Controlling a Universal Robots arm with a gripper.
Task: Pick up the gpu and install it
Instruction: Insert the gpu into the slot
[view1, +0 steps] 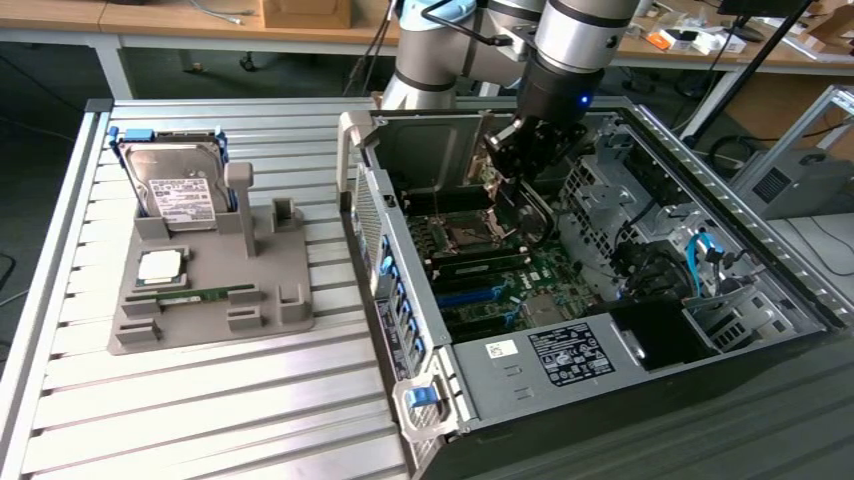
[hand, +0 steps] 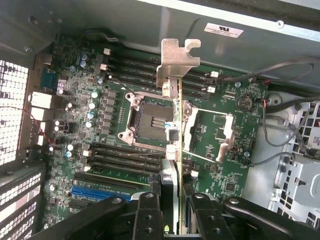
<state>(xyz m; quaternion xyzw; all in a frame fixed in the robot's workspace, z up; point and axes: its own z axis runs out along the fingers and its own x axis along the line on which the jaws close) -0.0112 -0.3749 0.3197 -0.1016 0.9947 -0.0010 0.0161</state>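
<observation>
Tool (hand: 172, 202) tight around the gpu (hand: 177, 62), edge-on above the motherboard (hand: 230, 175) inside the case (hand: 100, 20).

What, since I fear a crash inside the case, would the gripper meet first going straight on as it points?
The gripper, shut on the gpu, points down at the motherboard. Straight on, the card's far edge would probably touch the board beside the CPU socket first, though depth is unclear.

Arm (view1: 577, 45) angled steeply down, claw (view1: 518, 160) pointing downward, fingers (hand: 148, 212) pinched nearly together.
</observation>
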